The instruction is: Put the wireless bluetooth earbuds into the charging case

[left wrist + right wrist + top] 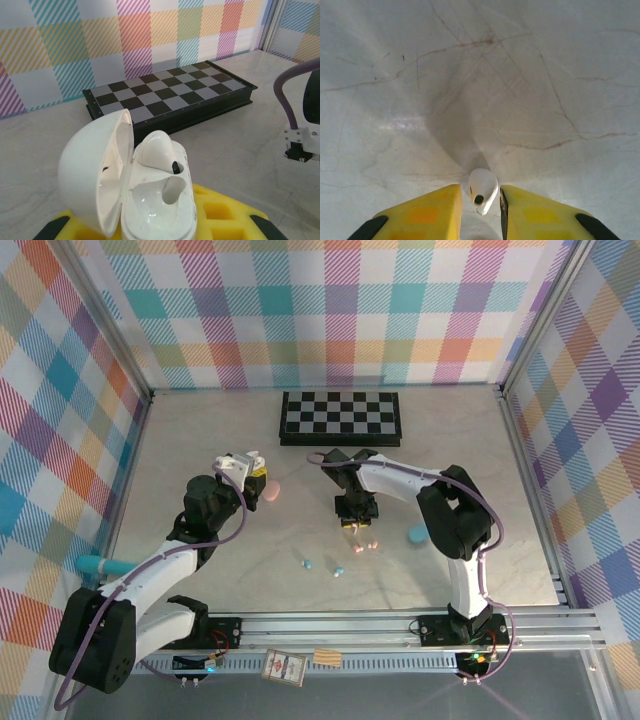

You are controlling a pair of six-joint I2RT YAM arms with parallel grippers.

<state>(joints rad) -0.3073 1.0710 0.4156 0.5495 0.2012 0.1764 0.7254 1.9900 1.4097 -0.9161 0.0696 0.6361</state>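
White pebble-shaped charging case [150, 210], lid open, clamped in left gripper [245, 468].
Seated white earbud [155, 147] in one socket; second socket empty.
Loose white earbud [483, 190] flanked by right gripper [480, 202] jaws at marbled tabletop [470, 75]; firm clamp cannot be told.
Pink earbuds [372, 543], teal earbuds [308, 564] left uninserted.
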